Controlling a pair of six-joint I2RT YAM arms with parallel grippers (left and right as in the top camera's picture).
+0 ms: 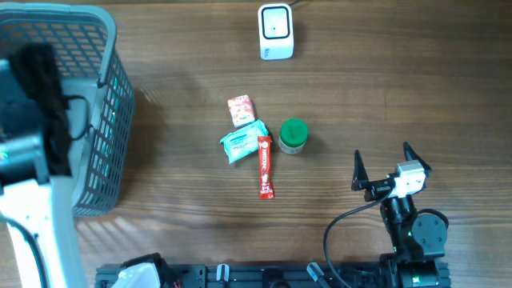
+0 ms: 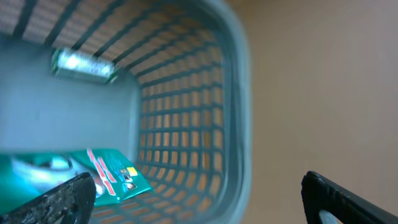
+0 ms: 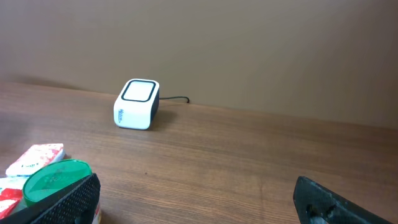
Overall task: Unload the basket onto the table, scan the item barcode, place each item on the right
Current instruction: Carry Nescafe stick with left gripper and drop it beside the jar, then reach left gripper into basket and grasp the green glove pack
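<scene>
Right now the jar (image 1: 293, 136) sits left of the open right gripper (image 1: 384, 158), the nearer one; the open left gripper (image 2: 199, 208) hangs over the basket (image 1: 108, 120), far off left.

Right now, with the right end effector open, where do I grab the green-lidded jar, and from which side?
Take the green-lidded jar across its round sides, coming in from its right, the side facing the right end effector. It stands upright and that side looks bare, while the red stick packet and the teal pouch crowd its left.
</scene>
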